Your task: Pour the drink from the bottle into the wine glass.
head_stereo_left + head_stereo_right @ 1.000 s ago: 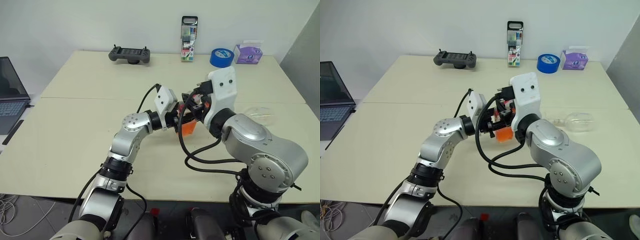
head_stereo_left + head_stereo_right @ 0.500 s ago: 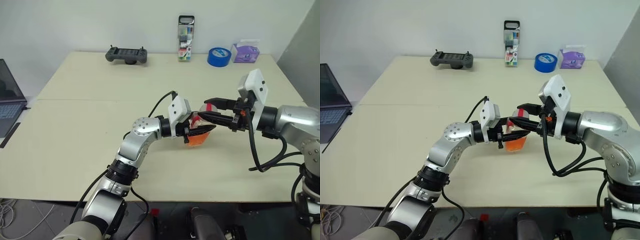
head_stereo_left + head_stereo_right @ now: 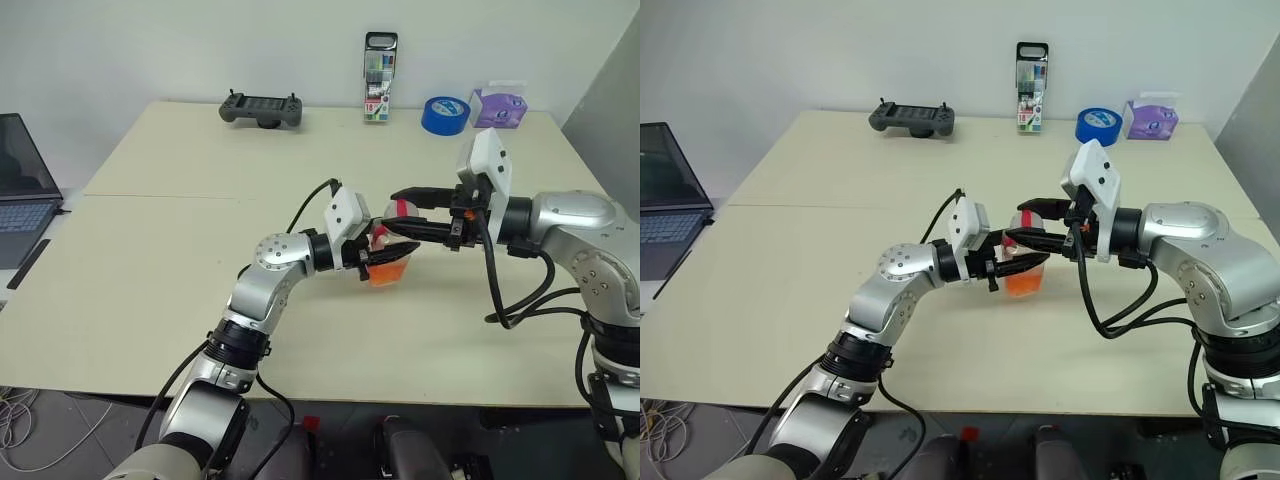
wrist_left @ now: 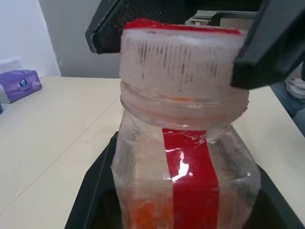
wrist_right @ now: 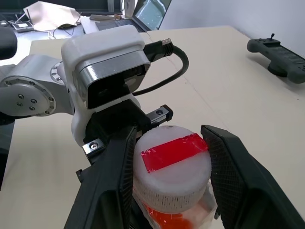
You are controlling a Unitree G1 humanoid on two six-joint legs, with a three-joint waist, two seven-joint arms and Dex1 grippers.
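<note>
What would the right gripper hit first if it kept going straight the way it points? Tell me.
Probably the left gripper: the right gripper already straddles the bottle cap, and the left one sits just beyond.

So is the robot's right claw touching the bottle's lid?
Cannot tell. In the right wrist view the right gripper has a finger on each side of the cap, too close to judge.

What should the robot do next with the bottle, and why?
Probably close the right hand on the white cap and twist it off. The left hand grips the bottle, the cap is on, and the right fingers sit either side.
</note>
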